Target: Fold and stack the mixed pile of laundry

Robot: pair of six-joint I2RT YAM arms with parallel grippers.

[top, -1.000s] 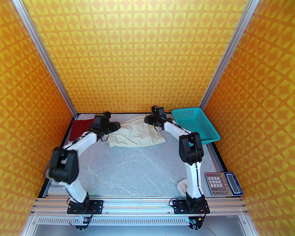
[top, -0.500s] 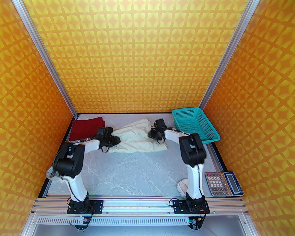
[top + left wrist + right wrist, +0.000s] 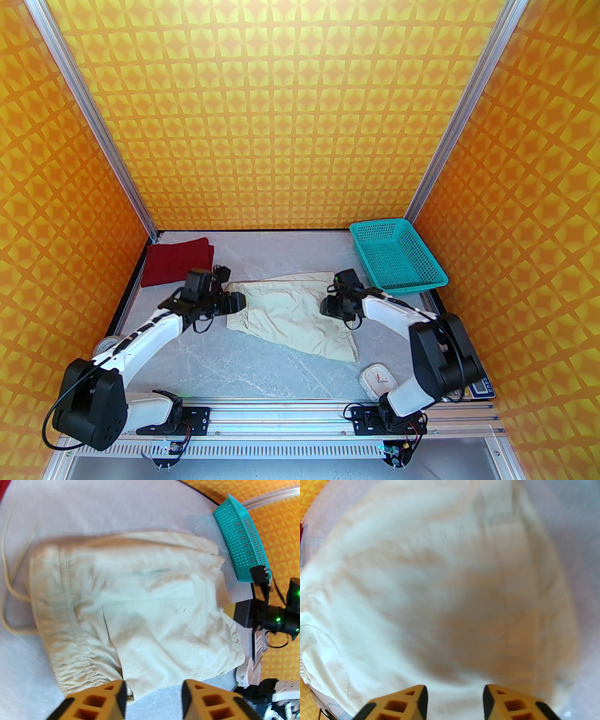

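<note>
**Fig.** Shorts lie spread mid-counter, with the shirt at the counter's upper left. Left tool and right tool flank the shorts, both agape and empty. We judge that the skewed hem risks a lopsided fold. The left wrist view adds a loose drawstring, a snag hazard, and the top view places the shirt.

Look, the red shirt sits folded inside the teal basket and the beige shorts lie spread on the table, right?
No. The red shirt isn't inside the teal basket; it sits folded on the table at the far left corner, as the top external view shows. The beige shorts do lie spread on the table.
</note>
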